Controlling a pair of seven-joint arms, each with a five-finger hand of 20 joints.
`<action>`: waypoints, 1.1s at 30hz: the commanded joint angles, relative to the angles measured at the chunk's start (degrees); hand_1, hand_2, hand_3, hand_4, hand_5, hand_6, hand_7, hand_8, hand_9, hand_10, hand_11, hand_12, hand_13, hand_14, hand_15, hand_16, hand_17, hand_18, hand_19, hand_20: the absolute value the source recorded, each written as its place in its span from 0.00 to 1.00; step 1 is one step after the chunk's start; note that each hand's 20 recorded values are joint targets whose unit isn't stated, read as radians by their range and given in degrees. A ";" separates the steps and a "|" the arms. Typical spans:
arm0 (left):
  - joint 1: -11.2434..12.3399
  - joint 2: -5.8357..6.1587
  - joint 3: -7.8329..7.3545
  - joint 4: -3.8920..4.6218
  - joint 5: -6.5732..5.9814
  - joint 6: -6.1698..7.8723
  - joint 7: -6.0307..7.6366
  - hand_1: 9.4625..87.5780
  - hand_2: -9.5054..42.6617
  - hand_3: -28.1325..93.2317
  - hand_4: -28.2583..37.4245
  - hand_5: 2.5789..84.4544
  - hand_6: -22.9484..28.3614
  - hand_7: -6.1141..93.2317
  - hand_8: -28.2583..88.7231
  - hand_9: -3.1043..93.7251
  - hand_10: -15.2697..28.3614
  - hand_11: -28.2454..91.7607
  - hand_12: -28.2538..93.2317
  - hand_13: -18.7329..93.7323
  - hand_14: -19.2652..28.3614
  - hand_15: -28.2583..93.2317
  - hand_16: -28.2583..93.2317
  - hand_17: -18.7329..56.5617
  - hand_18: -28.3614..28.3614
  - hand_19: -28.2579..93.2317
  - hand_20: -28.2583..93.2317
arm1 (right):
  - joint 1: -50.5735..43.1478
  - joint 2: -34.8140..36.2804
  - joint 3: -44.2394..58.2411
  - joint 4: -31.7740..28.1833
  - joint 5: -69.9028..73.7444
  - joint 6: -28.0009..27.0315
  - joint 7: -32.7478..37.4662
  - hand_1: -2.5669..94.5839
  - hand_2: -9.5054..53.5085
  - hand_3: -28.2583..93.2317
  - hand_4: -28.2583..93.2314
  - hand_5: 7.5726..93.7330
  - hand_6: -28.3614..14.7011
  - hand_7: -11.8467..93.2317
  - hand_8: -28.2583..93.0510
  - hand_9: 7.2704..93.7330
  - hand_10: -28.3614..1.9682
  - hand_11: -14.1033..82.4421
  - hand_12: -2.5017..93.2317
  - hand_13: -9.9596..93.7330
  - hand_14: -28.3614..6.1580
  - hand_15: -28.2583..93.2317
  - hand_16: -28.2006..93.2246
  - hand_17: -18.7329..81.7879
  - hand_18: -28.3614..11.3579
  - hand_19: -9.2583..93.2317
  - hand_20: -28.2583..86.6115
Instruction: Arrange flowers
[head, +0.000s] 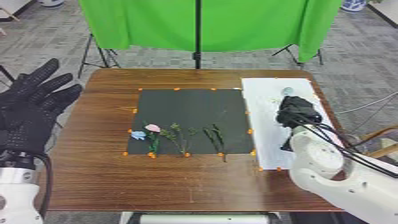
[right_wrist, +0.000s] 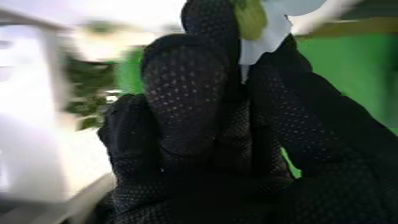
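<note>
My left hand (head: 34, 112) is at the left, beside the table, with its fingers straight and spread. Over the white sheet, my right hand (head: 298, 111) is shut on a pale flower (head: 288, 91) that sticks out beyond its fingertips. The right wrist view has my right hand (right_wrist: 187, 95) with the white flower (right_wrist: 266, 42) pinched between thumb and fingers, a yellow-green part beside its petals. A blue flower (head: 139, 135) and a pink flower (head: 153, 128) lie on the dark mat (head: 187, 105), with green sprigs (head: 174, 136) and darker green stems (head: 215, 137) to their right.
The white sheet (head: 263, 105) lies along the right side of the brown table (head: 169, 185), right of the mat. Small orange markers line the mat's and sheet's edges. A green cloth (head: 142, 25) hangs on a stand beyond the table.
</note>
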 joint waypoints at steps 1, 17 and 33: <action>-0.99 0.76 0.25 0.24 0.01 0.66 -0.13 0.14 0.34 0.86 0.00 0.41 0.64 0.17 0.17 0.35 0.78 0.44 0.32 0.39 0.98 0.66 0.15 0.16 0.92 0.74 0.29 | 13.18 -15.20 -4.52 0.44 2.29 -0.10 -6.23 0.63 0.00 0.83 0.00 0.85 0.68 0.39 0.26 1.00 0.73 0.27 0.40 0.91 0.75 0.75 0.38 0.68 0.31 1.00 0.58; -5.64 4.00 1.68 2.25 -0.79 -0.39 1.09 0.14 0.34 0.86 0.00 0.40 0.63 0.18 0.17 0.35 0.78 0.44 0.32 0.39 0.98 0.67 0.15 0.16 0.93 0.75 0.29 | 20.70 -35.29 -14.34 10.70 12.02 -0.56 -8.38 0.62 0.00 0.83 0.00 0.84 0.69 0.39 0.26 1.00 0.74 0.27 0.40 0.91 0.76 0.76 0.39 0.68 0.31 1.00 0.60; -10.24 4.59 4.15 3.67 -0.41 -2.45 0.56 0.14 0.34 0.86 0.00 0.40 0.63 0.18 0.17 0.35 0.79 0.44 0.32 0.39 0.98 0.67 0.15 0.16 0.93 0.75 0.29 | 25.89 -39.65 -24.39 14.15 13.66 1.83 -4.71 0.62 0.00 0.82 0.00 0.84 0.71 0.39 0.25 1.00 0.75 0.27 0.39 0.91 0.77 0.76 0.39 0.68 0.33 1.00 0.61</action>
